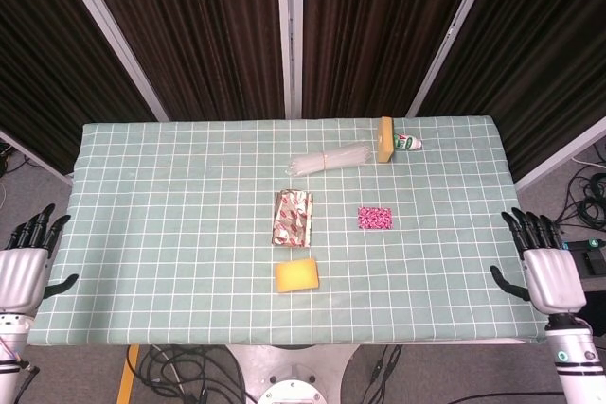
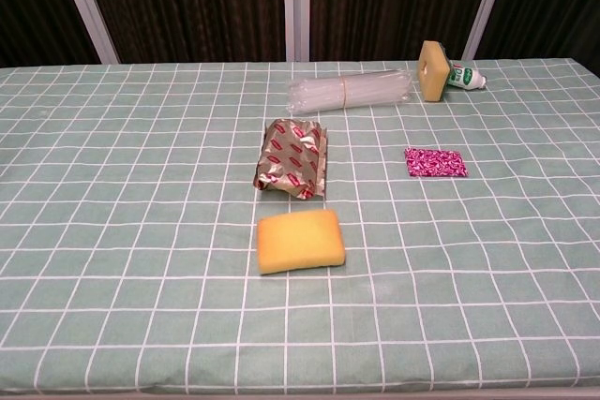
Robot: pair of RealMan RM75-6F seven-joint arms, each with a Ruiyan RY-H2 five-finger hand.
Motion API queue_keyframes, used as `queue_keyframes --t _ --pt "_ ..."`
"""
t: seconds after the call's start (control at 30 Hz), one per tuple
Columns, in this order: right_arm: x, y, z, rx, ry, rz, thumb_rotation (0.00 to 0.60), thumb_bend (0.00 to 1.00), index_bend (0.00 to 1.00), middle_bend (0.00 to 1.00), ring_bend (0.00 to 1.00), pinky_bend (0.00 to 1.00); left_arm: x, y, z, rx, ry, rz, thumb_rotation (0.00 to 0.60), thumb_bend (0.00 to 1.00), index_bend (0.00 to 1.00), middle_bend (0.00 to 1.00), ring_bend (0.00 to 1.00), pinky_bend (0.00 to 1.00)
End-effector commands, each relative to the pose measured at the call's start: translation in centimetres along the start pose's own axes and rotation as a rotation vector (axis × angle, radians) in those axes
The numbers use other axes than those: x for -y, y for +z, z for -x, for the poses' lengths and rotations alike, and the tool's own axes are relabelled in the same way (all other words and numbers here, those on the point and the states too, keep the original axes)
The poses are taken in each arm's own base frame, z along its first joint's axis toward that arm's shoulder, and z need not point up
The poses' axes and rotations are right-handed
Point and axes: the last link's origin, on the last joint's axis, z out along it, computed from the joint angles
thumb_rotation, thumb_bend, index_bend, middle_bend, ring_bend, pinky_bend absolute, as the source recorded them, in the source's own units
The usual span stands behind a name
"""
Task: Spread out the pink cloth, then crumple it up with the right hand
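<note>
The right hand (image 1: 542, 267) sits at the lower right of the head view, just over the right edge of the bench (image 1: 170, 196), its dark fingers (image 1: 526, 228) spread wide and pointing toward the top of the frame, the thumb stuck out to the left; it holds nothing. The left hand (image 1: 25, 262) is at the lower left edge of the same view, just off the bench's left edge, fingers (image 1: 38, 225) likewise apart and empty. Neither hand shows in the chest view.

The pink cloth (image 1: 375, 219) lies flat as a small folded rectangle right of centre on the green checked bench cover, well apart from both hands; in the chest view it (image 2: 435, 162) sits in the right half of the frame.

Left of the cloth, near the centre, lies a crinkled foil packet (image 1: 294, 219) with red markings. Below it in the frame is a yellow sponge (image 1: 297, 275), near but not touching. Toward the top, a bundle of clear tubes (image 1: 328, 159) lies crosswise, bound at its middle. At its right end stands a yellow block (image 1: 384, 140) on edge, with a small white bottle (image 1: 409, 143) lying just beside it.
</note>
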Motion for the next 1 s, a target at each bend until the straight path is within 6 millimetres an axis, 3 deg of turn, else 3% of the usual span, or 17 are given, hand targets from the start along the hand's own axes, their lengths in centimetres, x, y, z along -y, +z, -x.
queue_keyframes --t 0.03,0.23,0.37,0.47,0.63,0.77,1.0 --pt "2.0 3.5 0.8 0.084 0.002 -0.065 0.439 0.31 0.14 0.01 0.00 0.00 0.0 -0.2 0.0 -0.003 -0.004 0.000 0.600 0.06 0.17 0.10 0.10 0.17" --pt "5.6 9.4 3.5 0.221 0.059 -0.136 0.365 0.48 0.21 0.00 0.00 0.00 0.3 -0.8 0.2 -0.006 -0.020 -0.017 0.600 0.06 0.17 0.10 0.10 0.17" --pt "7.6 12.3 6.0 0.312 0.062 -0.161 0.272 0.53 0.23 0.00 0.00 0.00 0.4 -0.9 0.3 -0.004 -0.023 -0.023 0.600 0.06 0.17 0.10 0.10 0.17" --pt "8.7 13.6 7.5 0.355 0.042 -0.174 0.225 0.54 0.24 0.00 0.00 0.00 0.5 -0.9 0.3 -0.001 -0.023 -0.026 0.600 0.06 0.17 0.10 0.10 0.17" --pt "10.4 15.3 9.6 0.403 0.036 -0.189 0.221 0.54 0.24 0.00 0.00 0.00 0.6 -1.0 0.6 0.010 -0.027 -0.036 0.600 0.06 0.17 0.10 0.10 0.17" --pt "12.0 16.5 11.0 0.427 0.035 -0.204 0.185 0.54 0.24 0.00 0.00 0.00 0.7 -1.2 0.7 0.018 -0.028 -0.042 0.600 0.06 0.17 0.10 0.10 0.17" --pt "13.0 17.8 12.8 0.461 0.005 -0.210 0.181 0.53 0.24 0.00 0.00 0.00 0.9 -1.4 0.8 0.027 -0.031 -0.052 0.600 0.06 0.17 0.10 0.10 0.17"
